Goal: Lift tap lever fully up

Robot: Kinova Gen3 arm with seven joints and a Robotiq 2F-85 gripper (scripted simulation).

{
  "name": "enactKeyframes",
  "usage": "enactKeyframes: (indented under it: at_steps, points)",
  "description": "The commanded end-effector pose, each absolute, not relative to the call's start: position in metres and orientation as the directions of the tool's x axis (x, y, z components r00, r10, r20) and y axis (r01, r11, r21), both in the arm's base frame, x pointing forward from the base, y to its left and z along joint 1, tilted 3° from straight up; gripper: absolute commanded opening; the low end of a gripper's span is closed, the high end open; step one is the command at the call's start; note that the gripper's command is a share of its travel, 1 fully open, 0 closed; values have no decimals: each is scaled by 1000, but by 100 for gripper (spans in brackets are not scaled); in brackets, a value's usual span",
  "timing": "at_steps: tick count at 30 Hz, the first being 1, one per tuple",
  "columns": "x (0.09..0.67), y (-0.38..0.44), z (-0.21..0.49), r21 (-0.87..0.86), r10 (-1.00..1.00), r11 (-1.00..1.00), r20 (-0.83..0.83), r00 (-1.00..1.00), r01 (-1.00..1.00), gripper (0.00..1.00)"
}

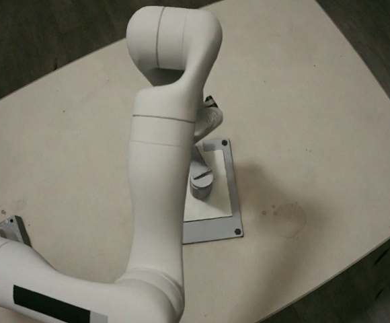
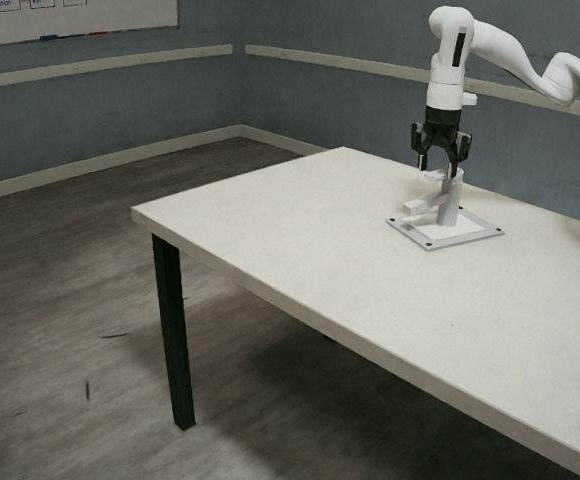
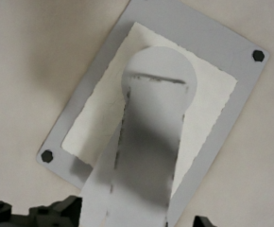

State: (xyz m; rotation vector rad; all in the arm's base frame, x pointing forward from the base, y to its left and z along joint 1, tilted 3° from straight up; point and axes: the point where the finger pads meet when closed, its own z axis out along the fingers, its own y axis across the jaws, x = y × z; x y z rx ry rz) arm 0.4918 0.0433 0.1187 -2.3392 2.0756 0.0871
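The tap [image 2: 449, 200] stands upright on a grey base plate [image 2: 444, 229] with a white inset, at the far side of the table. Its lever [image 2: 436, 174] sticks out near level from the top, above the lower spout [image 2: 420, 203]. My gripper [image 2: 437, 168] points straight down over the tap's top, open, with one finger on each side of the lever. In the wrist view the lever [image 3: 151, 137] fills the middle, over the plate [image 3: 213, 137], between my dark fingertips. In the overhead view my arm hides the gripper; the tap body [image 1: 201, 183] and plate [image 1: 219, 229] show.
A grey mounting block [image 1: 13, 226] sits at the table's near-left edge by my arm's base. A faint round stain [image 1: 289, 215] marks the table to the right of the plate. The table edge [image 2: 280, 304] runs along the front.
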Motion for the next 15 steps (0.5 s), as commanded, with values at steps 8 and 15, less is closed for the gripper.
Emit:
enactKeyframes:
  at_steps: [8,15]
  points:
    - [493,43,106,24,-993,-108,-54,107,-994,75]
    - [493,44,100,23,-993,-107,-54,106,-994,75]
